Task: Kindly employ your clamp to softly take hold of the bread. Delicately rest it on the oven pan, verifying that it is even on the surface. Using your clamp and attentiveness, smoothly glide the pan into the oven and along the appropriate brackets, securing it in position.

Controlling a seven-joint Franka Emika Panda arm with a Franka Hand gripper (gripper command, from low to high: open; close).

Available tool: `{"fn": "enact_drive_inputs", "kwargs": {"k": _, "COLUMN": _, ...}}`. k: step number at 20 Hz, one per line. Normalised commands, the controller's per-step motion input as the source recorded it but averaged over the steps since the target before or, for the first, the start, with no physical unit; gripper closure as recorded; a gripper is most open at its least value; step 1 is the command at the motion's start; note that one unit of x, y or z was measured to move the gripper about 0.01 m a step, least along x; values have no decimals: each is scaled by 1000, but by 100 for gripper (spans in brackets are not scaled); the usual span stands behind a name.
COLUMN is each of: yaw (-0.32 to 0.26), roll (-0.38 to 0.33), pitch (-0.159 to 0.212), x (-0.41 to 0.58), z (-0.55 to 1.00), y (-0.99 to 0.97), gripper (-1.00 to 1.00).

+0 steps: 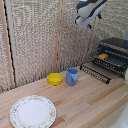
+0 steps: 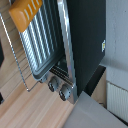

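Observation:
The bread (image 1: 102, 56), a small orange-brown block, lies on the dark barred oven pan (image 1: 111, 61) at the mouth of the oven (image 1: 116, 46), at the exterior view's right. My clamp (image 1: 85, 23) hangs high above and a little to the left of the oven, open, with nothing between its blue-tipped fingers. The wrist view looks down on the bread (image 2: 25, 12) resting on the pan (image 2: 39, 42), which sticks out past the front edge of the oven (image 2: 85, 40). The clamp's fingers do not show in that view.
A wire-barred flap (image 1: 96, 71) juts out low in front of the oven. Three knobs (image 2: 58, 88) sit on the oven front. A blue cup (image 1: 72, 76), a yellow bowl (image 1: 55, 79) and a patterned plate (image 1: 33, 111) stand on the wooden table. A woven screen is behind.

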Motion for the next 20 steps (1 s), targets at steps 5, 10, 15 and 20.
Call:
{"fn": "enact_drive_inputs", "kwargs": {"k": 5, "yaw": 230, "roll": -122, "pitch": 191, "x": -3, "z": -643, "y": 243, "gripper": -100}}
{"fn": "enact_drive_inputs", "kwargs": {"k": 10, "yaw": 197, "roll": -152, "pitch": 99, "x": -262, "z": -560, "y": 114, "gripper": -100}}
{"fn": "enact_drive_inputs", "kwargs": {"k": 15, "yaw": 90, "roll": -196, "pitch": 0, "x": -657, "z": -396, "y": -55, "gripper": -100}}
{"fn": "enact_drive_inputs", "kwargs": {"k": 20, "yaw": 47, "roll": -318, "pitch": 28, "x": -687, "z": -299, "y": -195, "gripper": -100}}
